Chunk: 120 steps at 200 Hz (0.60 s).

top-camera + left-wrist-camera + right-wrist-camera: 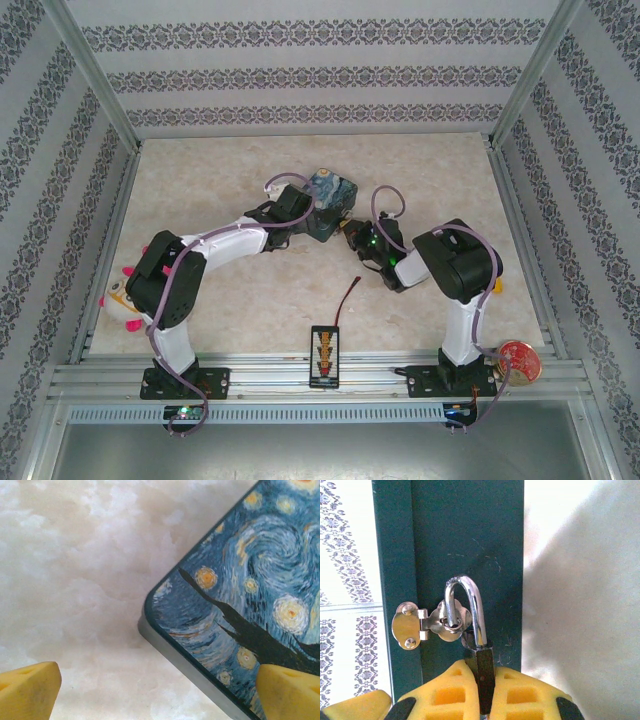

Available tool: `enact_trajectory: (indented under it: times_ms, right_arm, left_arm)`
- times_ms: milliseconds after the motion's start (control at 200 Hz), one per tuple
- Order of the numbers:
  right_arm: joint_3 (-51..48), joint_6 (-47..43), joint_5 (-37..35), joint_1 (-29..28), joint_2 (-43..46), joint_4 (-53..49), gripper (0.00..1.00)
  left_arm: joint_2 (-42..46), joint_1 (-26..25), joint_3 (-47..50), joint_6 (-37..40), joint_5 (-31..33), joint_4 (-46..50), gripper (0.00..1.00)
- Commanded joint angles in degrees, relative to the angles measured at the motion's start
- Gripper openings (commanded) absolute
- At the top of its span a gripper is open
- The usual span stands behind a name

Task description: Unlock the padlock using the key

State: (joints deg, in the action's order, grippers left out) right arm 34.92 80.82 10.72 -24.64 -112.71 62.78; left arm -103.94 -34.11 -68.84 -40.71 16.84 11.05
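My right gripper (485,692) is shut on the small dark padlock (485,670), its yellow fingers (445,695) pressing both sides of the body. The silver shackle (474,597) arches up from the body, and its short end sits in the ring of the metal hasp (415,627), apart from the body. The hasp is on the dark teal side of the Starry Night tin (465,530). My left gripper (160,692) is open, straddling a corner of the tin's painted lid (250,580). The tin (332,190) stands mid-table between both grippers. The key is hidden.
A black connector board (325,355) lies near the front edge, with a thin red-and-black wire (348,295) leading up from it. A plush toy (118,295) sits at the left rail and a red round object (520,360) at the front right. Patterned walls enclose the table.
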Motion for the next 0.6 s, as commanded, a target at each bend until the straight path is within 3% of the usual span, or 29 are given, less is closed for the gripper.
enact_trajectory:
  times_ms: [0,415,595]
  right_arm:
    - [-1.29,-1.33,-2.94,-0.71,1.97,2.86,0.00]
    - [-1.59,-6.00,-4.30,0.46,-1.36,-1.87,0.00]
    - [1.85,-12.23,-5.99,0.74,0.53,-12.33,0.00]
  left_arm:
    - [1.41,-1.70,-3.24,2.45,4.15,3.05,0.99]
    - [-7.77,-3.60,-11.33,5.90,4.89,11.19,0.99]
    - [-7.77,-3.60,-10.54,5.77,4.78,11.36,0.99]
